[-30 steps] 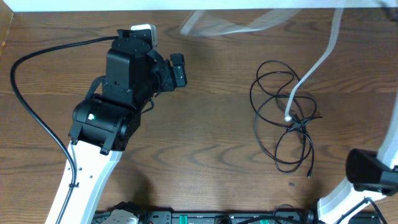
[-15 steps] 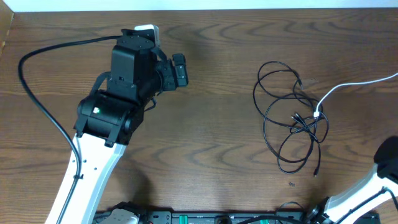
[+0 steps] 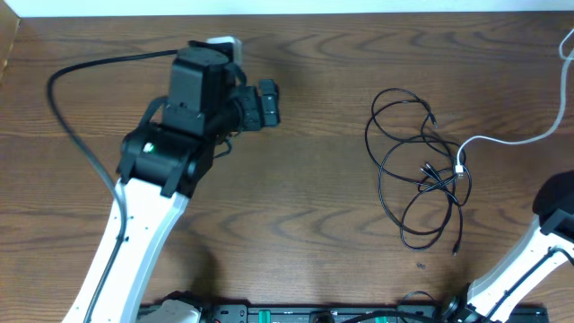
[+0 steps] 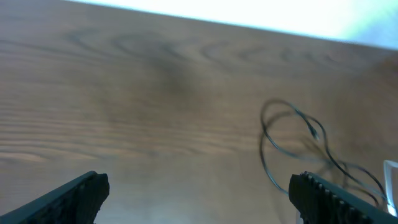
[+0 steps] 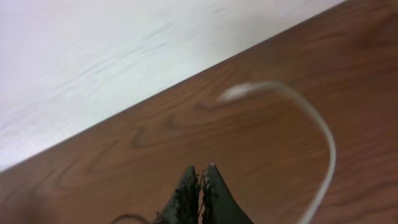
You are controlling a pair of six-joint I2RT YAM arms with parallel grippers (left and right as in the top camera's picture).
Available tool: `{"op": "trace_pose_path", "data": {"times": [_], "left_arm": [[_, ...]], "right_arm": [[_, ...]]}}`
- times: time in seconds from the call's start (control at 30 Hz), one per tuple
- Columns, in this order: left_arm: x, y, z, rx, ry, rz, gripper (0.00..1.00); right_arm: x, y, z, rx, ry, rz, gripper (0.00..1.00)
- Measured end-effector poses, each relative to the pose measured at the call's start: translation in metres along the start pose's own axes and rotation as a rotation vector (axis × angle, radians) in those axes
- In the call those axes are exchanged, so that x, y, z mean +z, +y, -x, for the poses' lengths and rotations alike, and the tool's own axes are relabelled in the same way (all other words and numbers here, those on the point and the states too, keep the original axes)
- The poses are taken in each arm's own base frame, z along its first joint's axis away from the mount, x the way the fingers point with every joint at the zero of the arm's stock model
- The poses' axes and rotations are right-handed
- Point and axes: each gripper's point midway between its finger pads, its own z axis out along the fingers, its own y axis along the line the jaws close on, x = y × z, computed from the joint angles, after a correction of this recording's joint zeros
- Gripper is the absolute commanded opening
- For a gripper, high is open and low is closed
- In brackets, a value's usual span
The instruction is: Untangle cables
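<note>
Lying tangled at the right of the table (image 3: 314, 206) were the black cables (image 3: 387, 170), the white cable (image 3: 502, 141) trailing rightward, while the left gripper (image 4: 199, 190) gaped empty and the right gripper (image 5: 200, 171) stayed pinched together.

White cable (image 3: 493, 139) now farther right, lower.

1. white-and-black left arm (image 3: 134, 242): long white lower link, blocky black upper housings, small green indicator light (image 3: 147, 147), thick black cord (image 3: 112, 62) wired in, white tab (image 3: 224, 42) on top
2. black left gripper (image 4: 199, 183): ribbed fingertips (image 4: 81, 193)
3. white-and-black right arm (image 3: 520, 265): white link, black joint housing (image 3: 556, 202)
4. black right gripper (image 5: 200, 168): tapered fingers (image 5: 217, 199) with scuffed, worn edges
</note>
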Motion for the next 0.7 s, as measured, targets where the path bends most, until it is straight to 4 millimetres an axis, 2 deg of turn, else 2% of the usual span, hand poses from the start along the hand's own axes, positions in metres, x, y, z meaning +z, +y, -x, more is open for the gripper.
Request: {"op": "trace_pose_path", "data": {"times": [0.07,0.17,0.23,0.3,0.43,0.53,0.7], "left_arm": [[0.016,-0.008,-0.010,-0.001,0.064,-0.047,0.93],[0.054,-0.028,-0.037,0.021,0.201,-0.141,0.92],[0.080,-0.053,-0.057,0.068,0.283,-0.245,0.92],[0.097,-0.080,-0.078,0.120,0.349,-0.350,0.92],[0.108,-0.121,-0.103,0.189,0.402,-0.501,0.92],[0.112,-0.141,-0.119,0.231,0.433,-0.566,0.92],[0.117,-0.174,-0.164,0.391,0.498,-0.660,0.92]], "right_arm": [[0.003,0.017,-0.006,-0.014,0.024,0.038,0.01],[0.003,0.033,-0.015,-0.022,0.056,0.082,0.01],[0.001,0.034,-0.017,-0.017,0.066,0.086,0.01],[-0.001,0.034,-0.021,-0.010,0.081,0.086,0.01],[-0.002,0.033,-0.029,0.000,0.114,0.085,0.01],[-0.002,0.033,-0.031,0.001,0.123,0.085,0.01],[-0.003,0.033,-0.034,0.002,0.136,0.084,0.01]]}}
